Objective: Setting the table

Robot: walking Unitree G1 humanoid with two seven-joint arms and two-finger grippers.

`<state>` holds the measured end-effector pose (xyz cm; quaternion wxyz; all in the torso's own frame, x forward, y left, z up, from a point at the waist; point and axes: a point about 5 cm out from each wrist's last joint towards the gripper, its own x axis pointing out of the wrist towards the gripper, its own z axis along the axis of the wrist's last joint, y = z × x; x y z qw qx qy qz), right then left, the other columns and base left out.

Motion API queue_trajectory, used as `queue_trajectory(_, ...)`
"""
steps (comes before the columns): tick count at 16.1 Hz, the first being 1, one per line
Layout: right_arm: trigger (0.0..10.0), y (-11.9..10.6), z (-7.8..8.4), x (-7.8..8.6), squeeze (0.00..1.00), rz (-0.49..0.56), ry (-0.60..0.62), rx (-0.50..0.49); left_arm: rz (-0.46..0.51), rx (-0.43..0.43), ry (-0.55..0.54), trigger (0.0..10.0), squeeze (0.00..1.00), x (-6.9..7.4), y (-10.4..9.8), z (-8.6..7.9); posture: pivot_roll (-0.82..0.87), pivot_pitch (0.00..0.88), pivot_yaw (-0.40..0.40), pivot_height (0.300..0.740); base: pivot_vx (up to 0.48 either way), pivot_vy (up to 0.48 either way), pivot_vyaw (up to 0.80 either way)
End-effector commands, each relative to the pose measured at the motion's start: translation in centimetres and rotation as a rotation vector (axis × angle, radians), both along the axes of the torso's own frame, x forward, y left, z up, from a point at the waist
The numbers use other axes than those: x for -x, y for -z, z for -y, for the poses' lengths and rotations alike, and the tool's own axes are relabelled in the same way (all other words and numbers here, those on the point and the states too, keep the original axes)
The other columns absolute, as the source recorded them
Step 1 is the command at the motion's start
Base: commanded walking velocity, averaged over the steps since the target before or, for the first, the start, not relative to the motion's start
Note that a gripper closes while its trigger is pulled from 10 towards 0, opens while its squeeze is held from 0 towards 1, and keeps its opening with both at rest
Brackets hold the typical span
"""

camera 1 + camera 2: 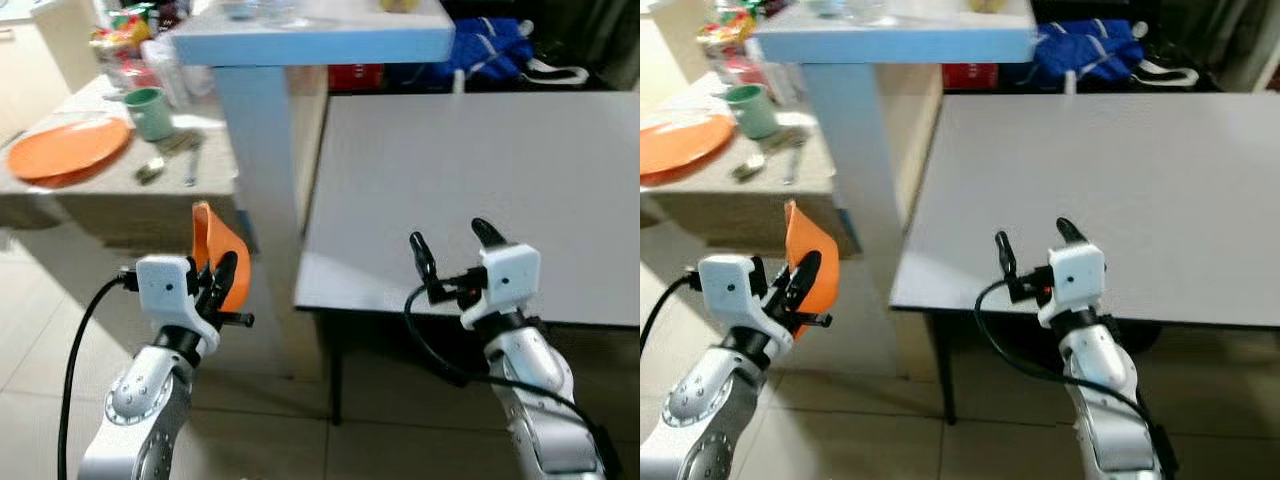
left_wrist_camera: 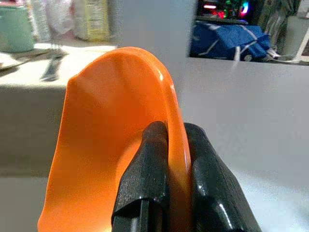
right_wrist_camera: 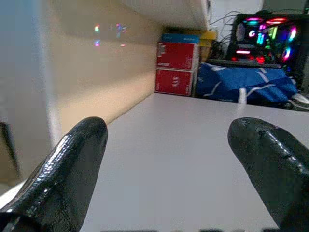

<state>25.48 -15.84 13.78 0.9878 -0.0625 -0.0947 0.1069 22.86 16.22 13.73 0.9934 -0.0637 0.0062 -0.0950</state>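
Observation:
My left gripper (image 1: 222, 272) is shut on the rim of an orange bowl (image 1: 218, 250), held on edge in the air over the floor, left of the white table (image 1: 480, 180). In the left wrist view both black fingers (image 2: 154, 174) pinch the orange bowl (image 2: 111, 145). My right gripper (image 1: 450, 240) is open and empty, hovering at the table's near edge. On the beige counter (image 1: 110, 190) to the left lie an orange plate (image 1: 68, 148), a green mug (image 1: 150, 112) and some cutlery (image 1: 170, 160).
A light-blue pillar with a shelf top (image 1: 260, 120) stands between the counter and the table. A blue bag (image 1: 495, 48) and red boxes (image 3: 176, 67) sit beyond the table's far edge. Tiled floor (image 1: 260, 430) lies below my arms.

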Motion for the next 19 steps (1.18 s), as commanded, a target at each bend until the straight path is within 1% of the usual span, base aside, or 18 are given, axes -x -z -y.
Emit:
queue_trajectory(1, 10.0, 0.1, 0.3, -0.1, 0.0, -0.014, 0.019, 0.0, 0.039, -0.001, 0.039, 0.0, 0.0, -0.1, -0.8, 0.6, -0.16, 0.0, 0.111, 0.736, 0.0, -0.461, 0.0)
queue_trajectory(2, 10.0, 0.3, 0.2, -0.2, 0.0, -0.025, 0.02, -0.01, 0.035, 0.0, 0.046, 0.0, 0.0, -0.1, -0.8, 0.6, -0.16, 0.0, 0.112, 0.736, 0.0, -0.461, -0.69)
queue_trajectory(4, 10.0, 0.4, 0.1, -0.3, 0.0, -0.025, 0.024, 0.002, 0.032, 0.0, 0.055, 0.0, 0.0, -0.2, -0.8, 0.7, -0.16, 0.0, 0.114, 0.736, 0.0, -0.452, -0.69)
queue_trajectory(7, 10.0, 0.6, 0.0, -0.2, 0.0, -0.026, 0.027, 0.009, 0.032, -0.004, 0.073, 0.0, 0.0, -0.1, -0.8, 1.0, -0.16, 0.0, 0.117, 0.736, 0.0, -0.43, 0.0)
queue_trajectory(9, 10.0, 0.9, -0.1, -0.2, 0.0, -0.038, 0.025, 0.027, 0.038, -0.004, 0.08, 0.0, 0.0, -0.2, -0.9, 1.1, -0.16, 0.0, 0.118, 0.736, 0.249, -0.407, 0.0)
queue_trajectory(10, 10.0, 0.9, -0.1, -0.2, 0.0, -0.035, 0.029, 0.018, 0.041, -0.007, 0.081, 0.0, 0.0, -0.3, -1.0, 1.1, -0.16, 0.0, 0.118, 0.736, 0.255, -0.405, -0.77)
queue_trajectory(12, 10.0, 0.9, -0.2, -0.3, 0.0, -0.025, 0.021, 0.036, 0.044, -0.015, 0.082, 0.0, 0.0, -0.4, -1.0, 1.0, -0.16, 0.0, 0.119, 0.736, 0.266, -0.394, -0.7)
queue_trajectory(14, 10.0, 0.8, -0.3, -0.1, 0.0, -0.009, 0.021, 0.026, 0.073, -0.051, 0.052, 0.0, 0.0, -0.8, -1.8, 0.8, -0.16, 0.0, 0.116, 0.736, 0.294, -0.375, 0.0)
queue_trajectory(16, 10.0, 0.4, -0.3, -0.1, 0.0, 0.014, 0.019, 0.032, 0.102, -0.056, 0.035, 0.0, 0.0, -1.1, -2.6, 0.9, -0.16, 0.0, 0.116, 0.736, 0.322, -0.352, 0.0)
queue_trajectory(17, 10.0, 0.1, -0.3, -0.1, 0.0, 0.029, 0.023, 0.031, 0.138, -0.067, 0.03, 0.0, 0.0, -1.6, -3.7, 1.0, -0.16, 0.0, 0.116, 0.736, 0.36, -0.311, 0.0)
queue_trajectory(18, 10.0, 0.0, -0.2, -0.1, 0.0, 0.032, 0.026, 0.03, 0.157, -0.08, 0.025, 0.0, 0.0, -2.0, -4.3, 1.0, -0.16, 0.0, 0.116, 0.736, 0.375, -0.292, 0.0)
queue_trajectory(19, 10.0, 0.1, -0.2, -0.1, 0.0, 0.035, 0.028, 0.029, 0.191, -0.101, 0.017, 0.0, 0.0, -2.7, -5.4, 0.7, -0.16, 0.0, 0.118, 0.736, 0.379, -0.292, 0.0)
